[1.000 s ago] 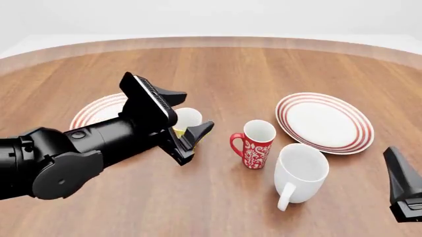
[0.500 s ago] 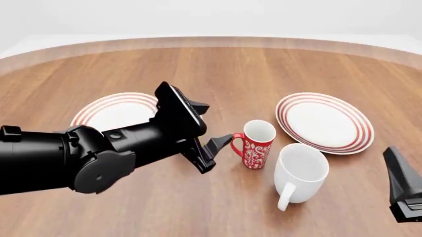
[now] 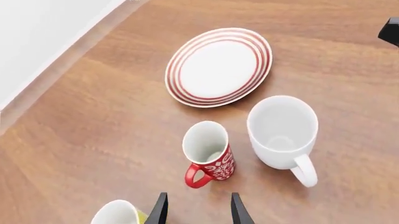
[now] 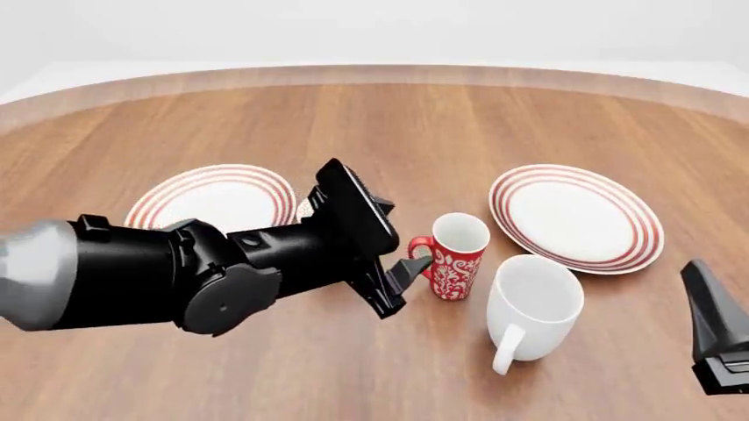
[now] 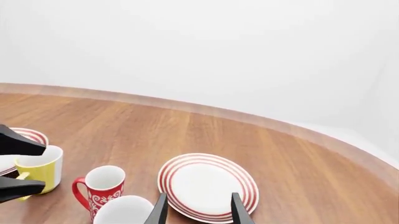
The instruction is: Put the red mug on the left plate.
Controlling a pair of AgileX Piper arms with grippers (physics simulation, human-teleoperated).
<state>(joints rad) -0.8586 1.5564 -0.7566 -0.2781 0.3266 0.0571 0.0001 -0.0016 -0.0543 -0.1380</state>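
Round wooden table (image 4: 387, 123), plain white backdrop; left gripper (image 4: 401, 274) spread open beside the red mug (image 4: 453, 254), right gripper (image 5: 196, 209) open, left plate (image 4: 210, 195) bare.

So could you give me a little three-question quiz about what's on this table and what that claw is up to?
1. True or false: the red mug sits on the left plate.
2. How many mugs are there? A) two B) three C) four
3. The left claw is open, facing the red mug's ____.

Key: 1 false, it stands upright on the table; 2 B, with the yellow mug and white mug; 3 handle.
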